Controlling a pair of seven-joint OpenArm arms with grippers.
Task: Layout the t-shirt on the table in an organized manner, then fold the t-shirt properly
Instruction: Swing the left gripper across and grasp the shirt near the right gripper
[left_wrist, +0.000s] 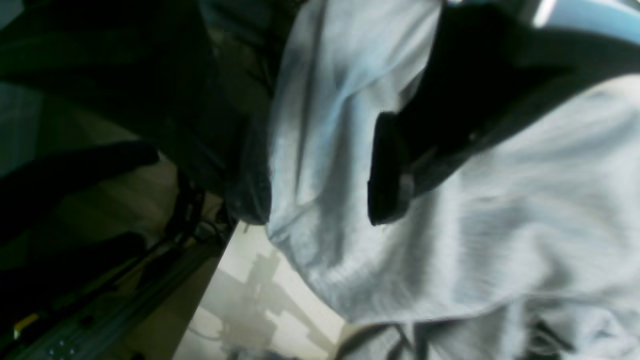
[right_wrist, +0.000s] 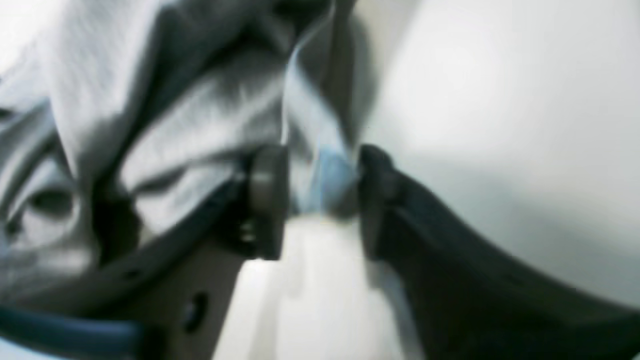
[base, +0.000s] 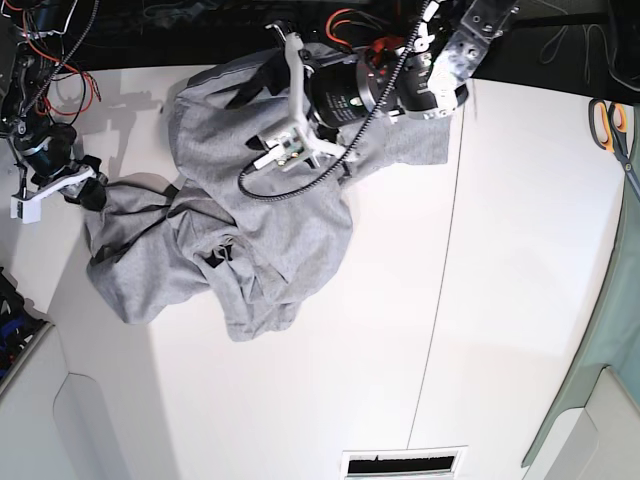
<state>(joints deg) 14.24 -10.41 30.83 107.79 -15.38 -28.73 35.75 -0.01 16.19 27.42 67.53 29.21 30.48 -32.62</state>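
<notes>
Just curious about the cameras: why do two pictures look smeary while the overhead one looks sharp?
Left wrist view: dim and streaked, only the shirt and a patch of table lit. Right wrist view: very close and soft, the fold between the pincer tips blurred, the table washed pale. Base view: sharp and evenly lit, edges bowed by a wide lens.

Overhead base view; two close wrist views, shared t-shirt (base: 250, 240).

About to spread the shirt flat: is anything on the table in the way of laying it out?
Nothing visible blocks it. The t-shirt lies crumpled at the far left of the table, with bare white surface in front of it and to its right. Only the scissors lie at the far right edge, well apart.
</notes>
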